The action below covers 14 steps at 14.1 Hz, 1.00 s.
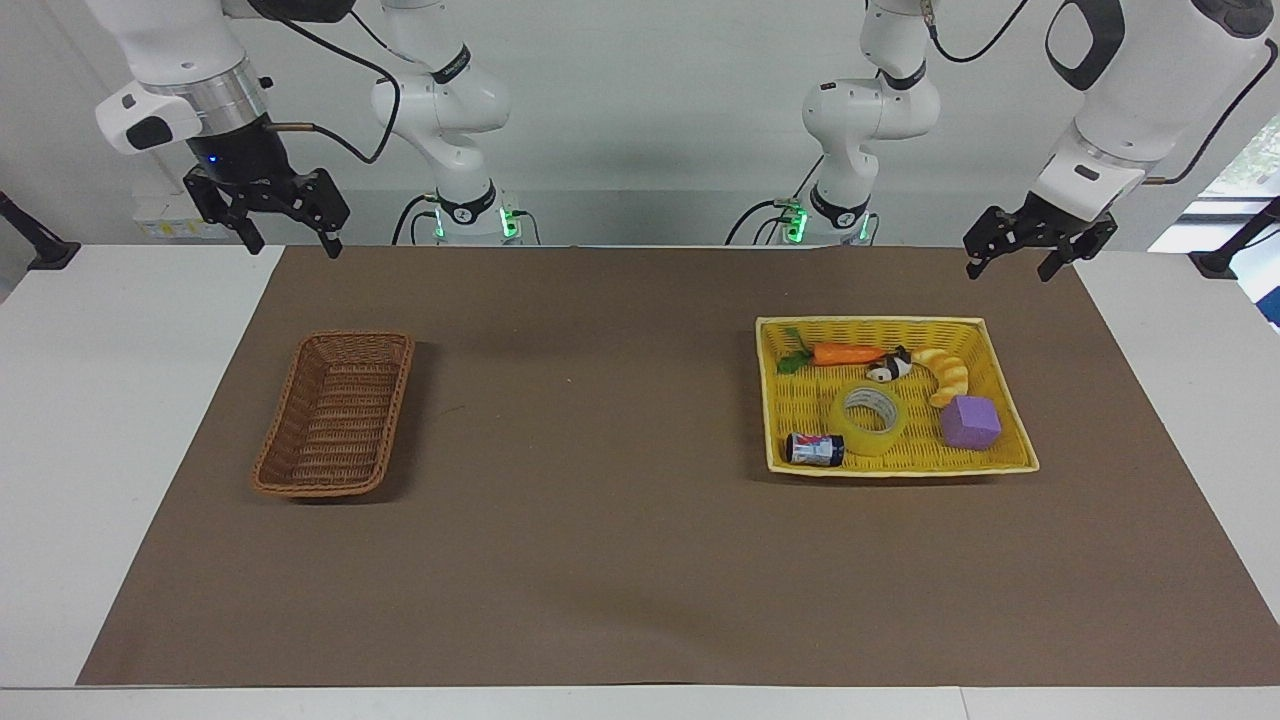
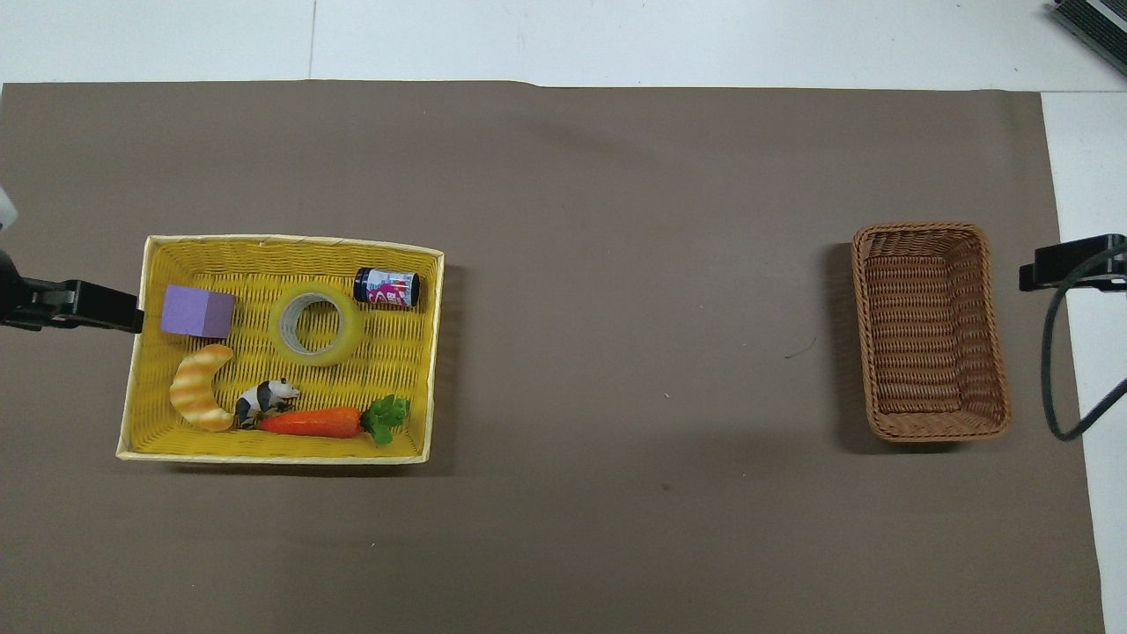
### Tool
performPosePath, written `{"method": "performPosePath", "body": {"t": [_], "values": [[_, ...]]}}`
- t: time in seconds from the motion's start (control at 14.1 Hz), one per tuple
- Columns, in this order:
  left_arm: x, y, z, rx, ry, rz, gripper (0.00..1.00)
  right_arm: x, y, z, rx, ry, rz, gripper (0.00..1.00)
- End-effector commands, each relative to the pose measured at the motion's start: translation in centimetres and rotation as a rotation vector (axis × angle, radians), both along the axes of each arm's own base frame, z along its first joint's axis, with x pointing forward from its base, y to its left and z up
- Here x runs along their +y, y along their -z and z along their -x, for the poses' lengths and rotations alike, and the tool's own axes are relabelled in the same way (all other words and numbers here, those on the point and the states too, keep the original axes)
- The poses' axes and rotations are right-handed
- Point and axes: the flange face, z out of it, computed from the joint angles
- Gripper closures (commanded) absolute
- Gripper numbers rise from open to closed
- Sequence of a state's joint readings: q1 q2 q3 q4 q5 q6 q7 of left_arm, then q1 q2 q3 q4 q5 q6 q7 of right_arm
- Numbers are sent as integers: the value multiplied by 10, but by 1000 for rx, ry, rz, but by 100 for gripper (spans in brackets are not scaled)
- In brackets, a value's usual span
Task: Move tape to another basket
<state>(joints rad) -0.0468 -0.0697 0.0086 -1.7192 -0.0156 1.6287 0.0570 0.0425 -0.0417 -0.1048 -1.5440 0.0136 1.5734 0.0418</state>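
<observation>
The tape (image 1: 868,420) is a translucent yellow roll lying flat in the yellow woven tray (image 1: 870,321), between a small dark can and a purple cube. It also shows in the overhead view (image 2: 315,328). The brown wicker basket (image 1: 335,415) stands empty toward the right arm's end of the table, and shows from overhead too (image 2: 929,330). My left gripper (image 1: 1010,268) is open and empty, raised over the mat at the yellow tray's outer edge (image 2: 88,304). My right gripper (image 1: 290,245) is open and empty, and waits raised over the mat's edge beside the basket (image 2: 1070,264).
The yellow tray (image 2: 290,239) also holds a small dark can (image 2: 386,287), a purple cube (image 2: 197,311), a toy croissant (image 2: 198,387), a toy panda (image 2: 264,398) and a toy carrot (image 2: 313,423). A brown mat (image 1: 600,500) covers the table between tray and basket.
</observation>
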Motion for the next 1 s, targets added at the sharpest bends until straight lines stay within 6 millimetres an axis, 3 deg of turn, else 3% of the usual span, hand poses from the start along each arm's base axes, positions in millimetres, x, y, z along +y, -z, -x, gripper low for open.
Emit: {"method": "performPosePath", "body": {"t": [0.0, 0.28, 0.5, 0.64, 0.92], "values": [[-20, 15, 9, -26, 32, 11, 0, -1, -2, 5, -1, -9, -4, 0], [-30, 37, 5, -46, 30, 11, 0, -1, -2, 5, -1, -9, -4, 0], [-44, 69, 3, -65, 53, 14, 0, -1, -1, 5, 0, -9, -4, 0], [-47, 96, 4, -65, 48, 13, 0, -1, -2, 6, 0, -9, -4, 0], [-49, 168, -3, -43, 48, 9, 0, -1, -2, 5, -1, -9, -4, 0]]}}
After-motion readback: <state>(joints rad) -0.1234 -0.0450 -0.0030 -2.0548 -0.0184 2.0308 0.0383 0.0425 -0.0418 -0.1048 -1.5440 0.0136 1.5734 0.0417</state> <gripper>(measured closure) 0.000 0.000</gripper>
